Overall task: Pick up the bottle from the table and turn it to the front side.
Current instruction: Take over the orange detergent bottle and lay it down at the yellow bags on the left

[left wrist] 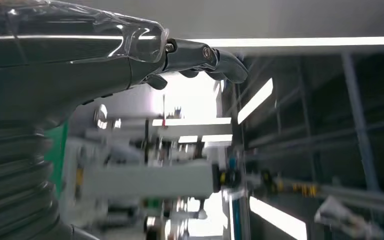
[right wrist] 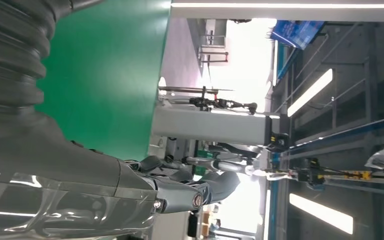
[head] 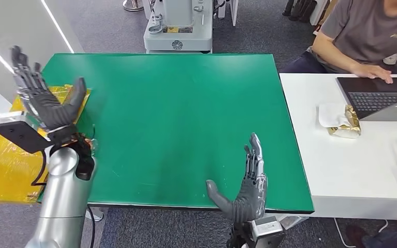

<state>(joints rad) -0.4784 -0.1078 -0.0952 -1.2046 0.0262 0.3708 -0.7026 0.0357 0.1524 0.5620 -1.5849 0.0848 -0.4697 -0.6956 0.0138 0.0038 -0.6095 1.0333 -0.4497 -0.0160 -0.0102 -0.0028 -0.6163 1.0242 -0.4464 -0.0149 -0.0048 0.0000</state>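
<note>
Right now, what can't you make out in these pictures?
- Person at the white table, head view: face cut off by the top edge.
- Laptop: its side cut off by the right edge.
- Left wrist view: machinery blurred.
- Gold packet: label too small to read.

silver arms, dk grey hands (head: 49, 106)

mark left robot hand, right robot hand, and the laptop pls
left robot hand (head: 44, 101), head view, on the palm
right robot hand (head: 248, 188), head view, on the palm below the fingers
laptop (head: 373, 97), head view, on the keyboard
</note>
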